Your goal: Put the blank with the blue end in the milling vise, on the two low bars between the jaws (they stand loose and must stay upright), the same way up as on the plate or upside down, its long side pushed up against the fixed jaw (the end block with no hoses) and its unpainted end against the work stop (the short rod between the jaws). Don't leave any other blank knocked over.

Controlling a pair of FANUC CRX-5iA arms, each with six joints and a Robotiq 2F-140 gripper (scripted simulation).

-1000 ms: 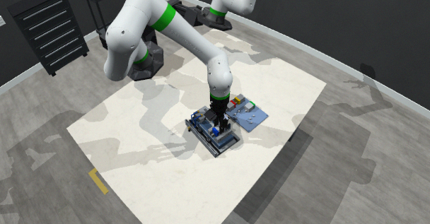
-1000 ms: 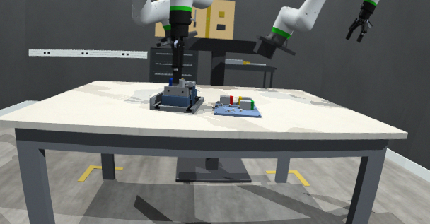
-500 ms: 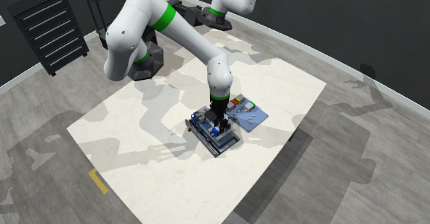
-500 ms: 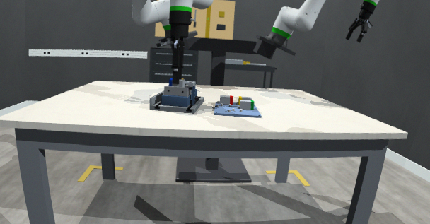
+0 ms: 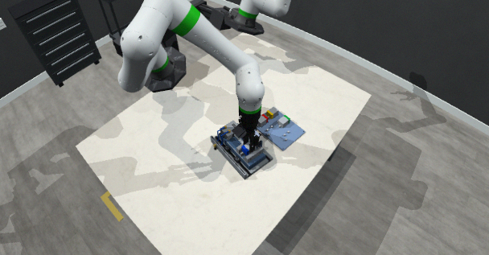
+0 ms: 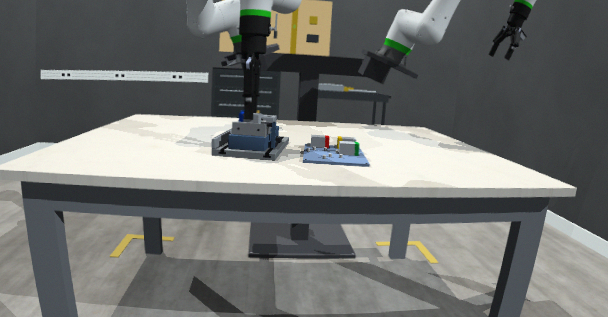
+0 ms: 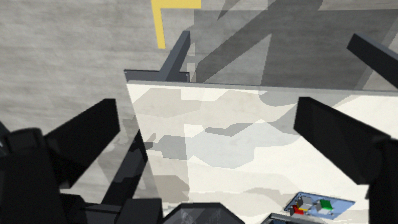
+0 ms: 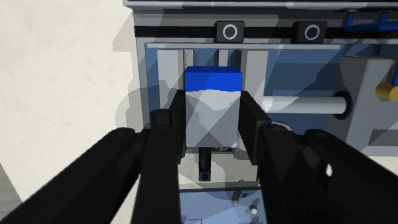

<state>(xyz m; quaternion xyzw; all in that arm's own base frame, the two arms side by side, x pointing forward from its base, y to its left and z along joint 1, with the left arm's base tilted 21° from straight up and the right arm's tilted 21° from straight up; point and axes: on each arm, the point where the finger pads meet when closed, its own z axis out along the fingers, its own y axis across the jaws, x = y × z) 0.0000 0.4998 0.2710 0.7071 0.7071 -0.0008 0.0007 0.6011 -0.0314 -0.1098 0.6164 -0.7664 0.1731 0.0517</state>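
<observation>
The blank with the blue end (image 8: 212,120) (image 5: 244,150) (image 6: 241,116) is between my right gripper's fingers (image 8: 213,107), which are shut on its long sides. It is over the gap between the jaws of the vise (image 8: 305,70) (image 5: 259,162) (image 6: 248,142), near the fixed jaw (image 8: 169,75) (image 6: 248,128). Its unpainted end points to the work stop (image 8: 205,162); contact is unclear. Two low bars (image 8: 188,57) (image 8: 223,57) show beyond the blue end; the rest is hidden, as is the blank's underside. My left gripper (image 6: 500,55) (image 7: 207,114) is open and empty, high off the table.
The blue plate (image 5: 285,141) (image 6: 335,161) (image 8: 220,205) beside the vise carries blanks with red (image 6: 327,141), yellow (image 5: 270,114) and green (image 6: 357,148) ends, plus small pegs. The hosed block (image 8: 367,100) and its rod (image 8: 305,104) are on the moving-jaw side.
</observation>
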